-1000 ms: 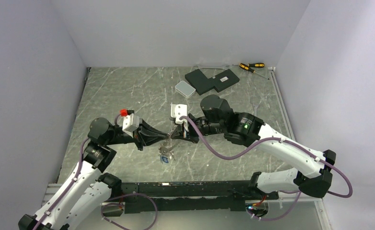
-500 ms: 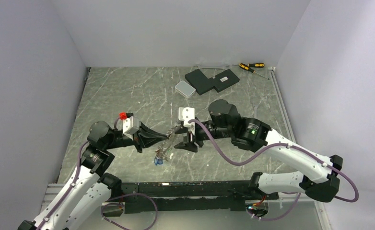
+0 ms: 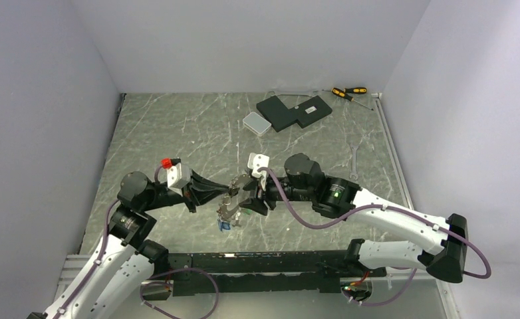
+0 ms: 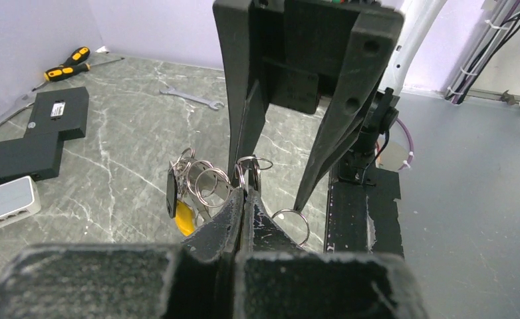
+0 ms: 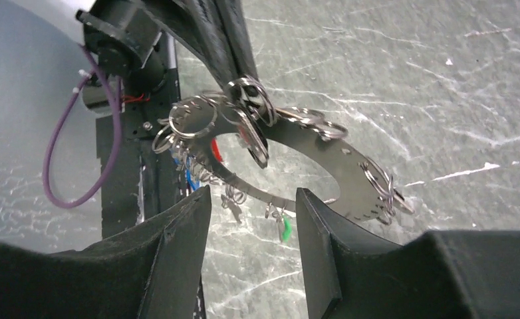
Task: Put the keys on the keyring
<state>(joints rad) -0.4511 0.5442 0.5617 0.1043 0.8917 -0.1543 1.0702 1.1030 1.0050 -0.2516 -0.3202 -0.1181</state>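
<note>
- The left hand (image 4: 244, 194) is pinching the keyring (image 5: 340, 169) at its fingertips, with the keys (image 4: 177, 199) dangling just below.
- The right hand (image 5: 254, 198) is standing partly open and empty, its fingers straddling the ring's near rim.
- Likely best: it should be closing squarely on the flat rim, avoiding the small rings (image 5: 191, 119).

- Two yellow-and-black screwdrivers (image 3: 348, 92) lie at my table's (image 3: 164, 133) far edge.
- A black L-shaped block (image 3: 294, 111), with a white box (image 3: 257, 123) just beside it.
- A silver wrench (image 3: 354, 163) to my right.
</note>
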